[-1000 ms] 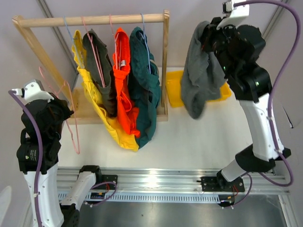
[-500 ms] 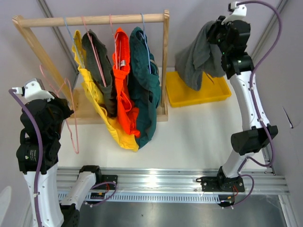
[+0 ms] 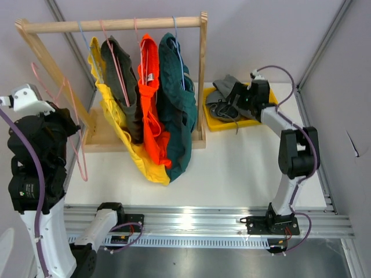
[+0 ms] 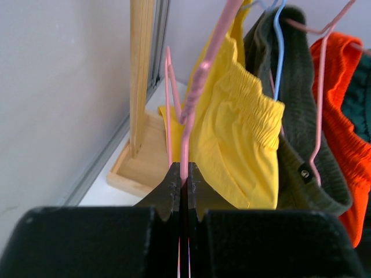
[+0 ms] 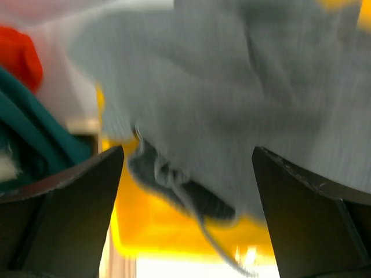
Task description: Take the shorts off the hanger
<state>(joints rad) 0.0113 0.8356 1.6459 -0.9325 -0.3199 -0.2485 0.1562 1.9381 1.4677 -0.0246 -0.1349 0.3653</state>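
The grey shorts [image 3: 225,95] lie crumpled in the yellow tray [image 3: 215,123]. My right gripper [image 3: 246,99] is low over them and open. In the right wrist view its jaws [image 5: 188,197] stand wide apart with the grey shorts [image 5: 232,87] just beyond them. My left gripper [image 3: 71,124] is shut on a bare pink hanger [image 3: 76,147], left of the rack. The pink hanger [image 4: 194,98] is pinched between its fingertips [image 4: 181,174]. Yellow shorts [image 3: 124,136], dark olive shorts [image 3: 120,72], orange shorts [image 3: 152,113] and teal shorts [image 3: 181,110] hang on the rack.
The wooden rack's rail [image 3: 116,25] spans the back left, and its right post [image 3: 202,75] stands next to the tray. Its left post [image 4: 142,75] is close to my left gripper. A grey wall runs behind, with a metal frame at the right.
My right arm swung down from high up, lowered the grey shorts into the yellow tray and opened its jaws, letting them go. My left arm rose a little with the pink hanger.
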